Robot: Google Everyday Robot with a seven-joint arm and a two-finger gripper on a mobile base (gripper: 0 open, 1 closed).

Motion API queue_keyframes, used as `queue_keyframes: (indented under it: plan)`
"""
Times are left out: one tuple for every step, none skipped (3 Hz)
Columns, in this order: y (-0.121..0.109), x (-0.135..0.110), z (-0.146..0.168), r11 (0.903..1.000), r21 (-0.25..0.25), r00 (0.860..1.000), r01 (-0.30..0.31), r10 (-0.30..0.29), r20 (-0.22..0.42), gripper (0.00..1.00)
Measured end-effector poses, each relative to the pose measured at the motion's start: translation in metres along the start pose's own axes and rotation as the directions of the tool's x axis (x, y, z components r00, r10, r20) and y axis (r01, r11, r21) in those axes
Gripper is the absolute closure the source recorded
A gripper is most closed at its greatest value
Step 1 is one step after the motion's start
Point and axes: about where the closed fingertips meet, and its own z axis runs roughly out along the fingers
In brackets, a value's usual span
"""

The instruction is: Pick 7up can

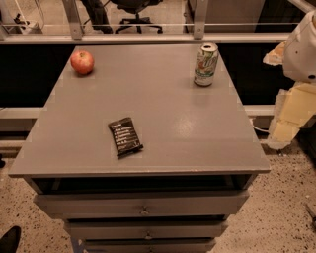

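Observation:
The 7up can [206, 64] stands upright near the far right corner of the grey table [168, 123]. Its body is whitish-silver with green and red markings, and its top is silver. My white arm [301, 47] comes in at the right edge of the view. My gripper [288, 114] hangs below the arm, a pale yellowish shape beside the table's right edge. It is to the right of the can, nearer the camera, and apart from it. It holds nothing that I can see.
A red apple [82, 62] sits at the far left corner. A black snack bar wrapper [125, 136] lies at the front left of the middle. Drawers [143, 205] run under the front edge. A railing [148, 32] and an office chair [136, 12] stand behind the table.

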Motion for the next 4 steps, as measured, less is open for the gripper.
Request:
queue_keyframes:
  plan:
    - [0.000, 0.000, 0.000, 1.0000, 0.000, 1.000, 0.000, 0.000, 0.000, 0.00]
    - [-0.007, 0.010, 0.010, 0.9992, 0.013, 0.998, -0.038, 0.038, 0.047, 0.00]
    - [-0.036, 0.019, 0.034, 0.9950, 0.043, 0.983, -0.090, 0.082, 0.163, 0.00]
    - [-0.074, 0.014, 0.060, 0.9884, 0.092, 0.958, -0.121, 0.092, 0.270, 0.00]
